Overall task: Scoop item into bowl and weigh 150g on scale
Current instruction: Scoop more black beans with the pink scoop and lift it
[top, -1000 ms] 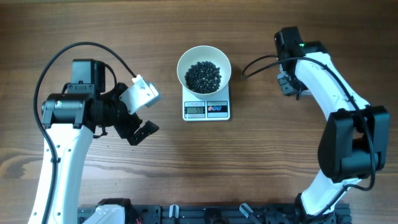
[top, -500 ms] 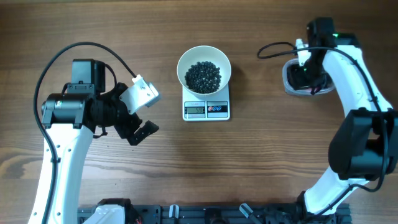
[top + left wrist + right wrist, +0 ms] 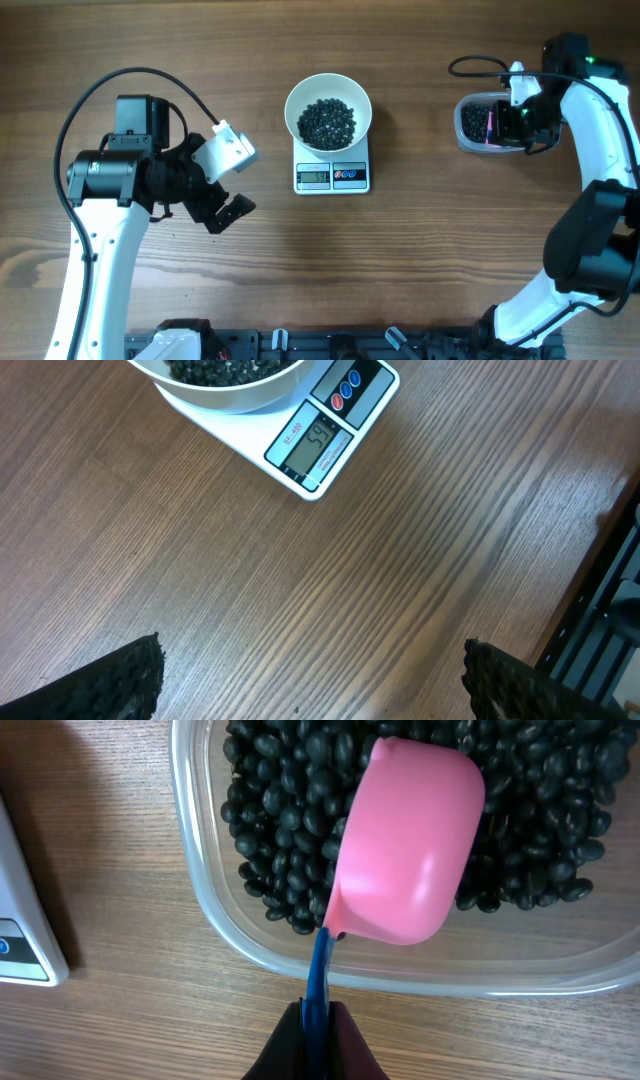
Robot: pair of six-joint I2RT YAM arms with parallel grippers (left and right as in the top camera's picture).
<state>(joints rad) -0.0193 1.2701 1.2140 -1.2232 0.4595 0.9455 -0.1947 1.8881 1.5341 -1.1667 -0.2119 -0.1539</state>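
At table centre: 1 white scale (image 3: 332,175), with a grey display and 3 round buttons on the edge facing the robot; the digits are too blurred to read.
- On the scale: 1 round white bowl (image 3: 328,113), upright, holding a loose heap of black beans (image 3: 328,123).
- Right of the scale, well apart: 1 clear plastic tub (image 3: 466,127) on the wooden table (image 3: 200,40), also holding many of the same beans.
- Over the tub: 1 pink scoop (image 3: 405,840), cup above the beans at the near wall, thin blue handle crossing the rim. Contact with the beans cannot be told.
- Right gripper (image 3: 317,1020): jaws pinched tight on the handle's end.
- Left gripper (image 3: 238,180): left of the scale, well apart, its 2 fingers spread wide, nothing between them, bare table below.
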